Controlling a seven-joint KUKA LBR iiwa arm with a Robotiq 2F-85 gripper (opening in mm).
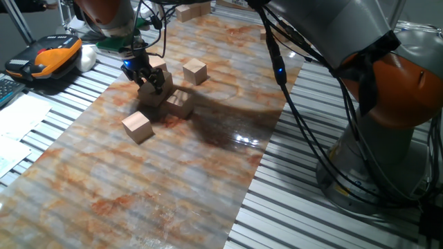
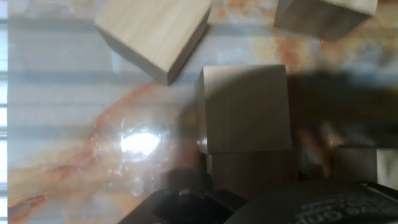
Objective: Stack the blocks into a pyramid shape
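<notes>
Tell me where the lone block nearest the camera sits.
In the fixed view, that block lies apart on the marbled mat, front-left of the cluster of blocks under the tool.

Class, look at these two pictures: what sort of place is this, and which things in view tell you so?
Most likely a robotics lab or workshop bench. A big orange and grey robot arm stands on a slatted metal table covered by a marble-patterned sheet, and an orange handheld controller lies at the edge.
</notes>
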